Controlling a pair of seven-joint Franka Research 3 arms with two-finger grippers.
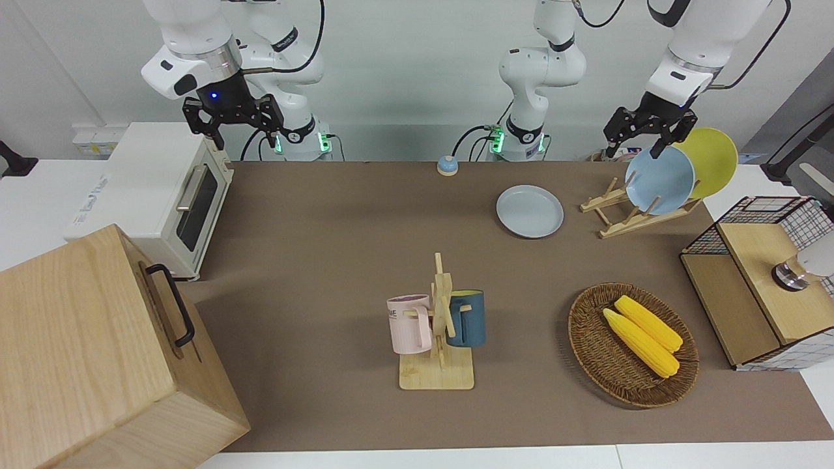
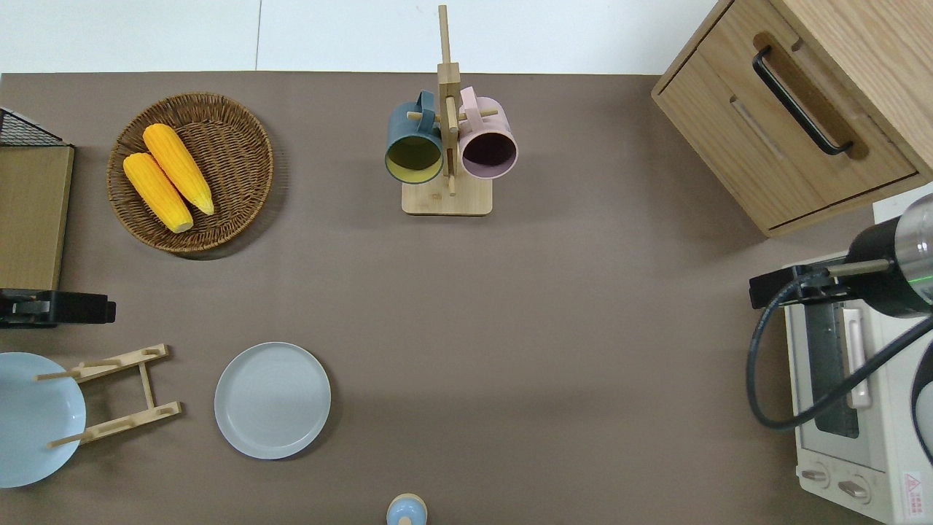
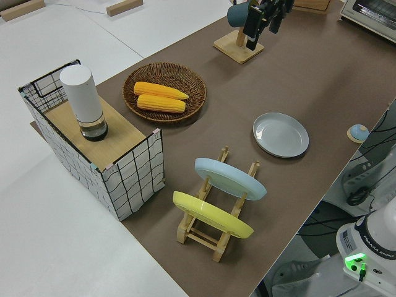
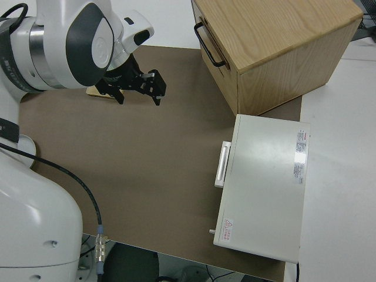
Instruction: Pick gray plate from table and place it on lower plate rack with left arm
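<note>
The gray plate (image 1: 530, 210) (image 2: 272, 400) (image 3: 281, 134) lies flat on the brown table mat, beside the lower plate rack (image 1: 609, 202) (image 2: 116, 394) (image 3: 219, 238). A light blue plate (image 1: 661, 181) (image 2: 33, 419) (image 3: 230, 178) and a yellow plate (image 1: 713, 159) (image 3: 212, 214) stand in the rack's slots at the left arm's end. The pegs nearest the gray plate hold nothing. My left gripper (image 1: 633, 148) (image 2: 58, 308) hangs open and empty in the air, over the table just past the rack. The right gripper (image 1: 244, 137) (image 4: 140, 97) is parked, open and empty.
A mug stand (image 1: 440, 326) carries a pink and a dark blue mug mid-table. A wicker basket (image 1: 589, 339) holds two corn cobs. A wire basket with a white cylinder (image 1: 756, 260), a toaster oven (image 1: 163, 189), a wooden cabinet (image 1: 98, 352) and a small blue bell (image 1: 447, 165) also stand around.
</note>
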